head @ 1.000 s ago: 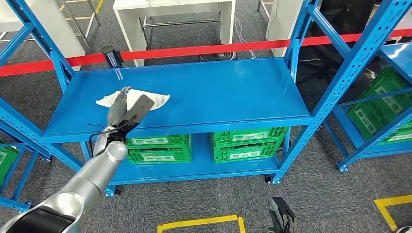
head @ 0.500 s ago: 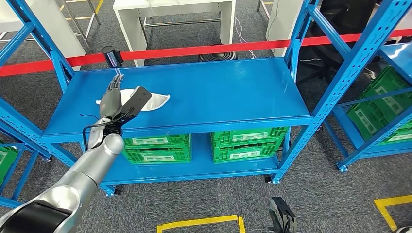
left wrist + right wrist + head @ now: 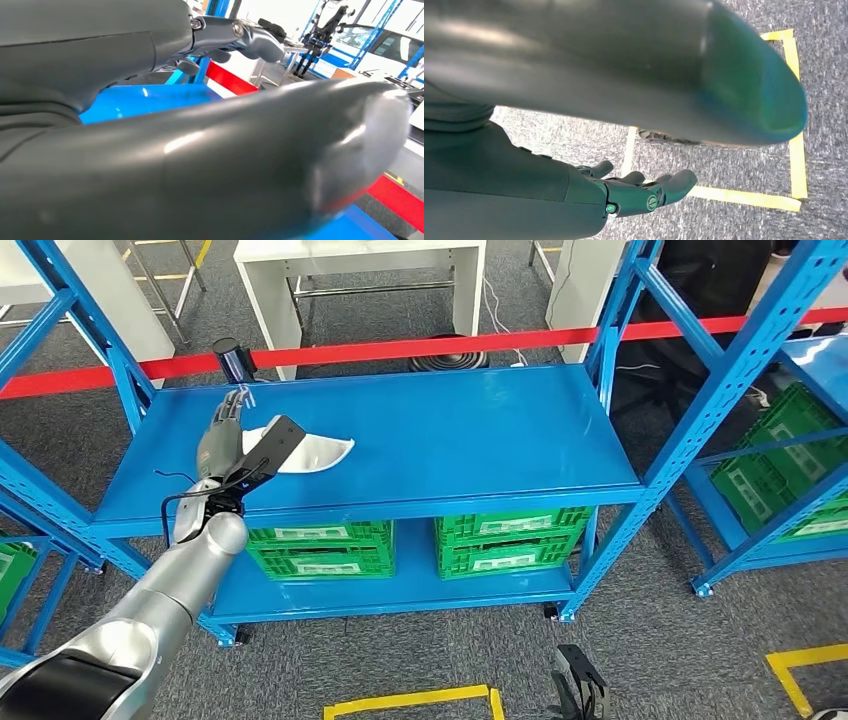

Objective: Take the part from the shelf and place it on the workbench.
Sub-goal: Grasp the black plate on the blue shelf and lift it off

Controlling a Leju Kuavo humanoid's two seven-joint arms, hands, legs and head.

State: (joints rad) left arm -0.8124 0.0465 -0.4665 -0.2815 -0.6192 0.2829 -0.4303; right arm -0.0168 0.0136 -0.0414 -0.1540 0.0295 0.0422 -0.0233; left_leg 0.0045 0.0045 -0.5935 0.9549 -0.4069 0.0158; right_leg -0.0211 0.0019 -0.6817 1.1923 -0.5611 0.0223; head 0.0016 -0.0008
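Hovering over the white part (image 3: 312, 452), left hand (image 3: 240, 445) spread, empty; crate labels (image 3: 318, 532) unreadable.

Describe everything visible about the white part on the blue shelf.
The white part is a thin, flat, pale piece with a curved outline tapering to a point on its right end; it looks like plastic or sheet material. It lies flat on the top deck of the blue shelf, toward its left side. The left hand hovers over its left portion, hiding that end; whether the fingers touch it cannot be told.
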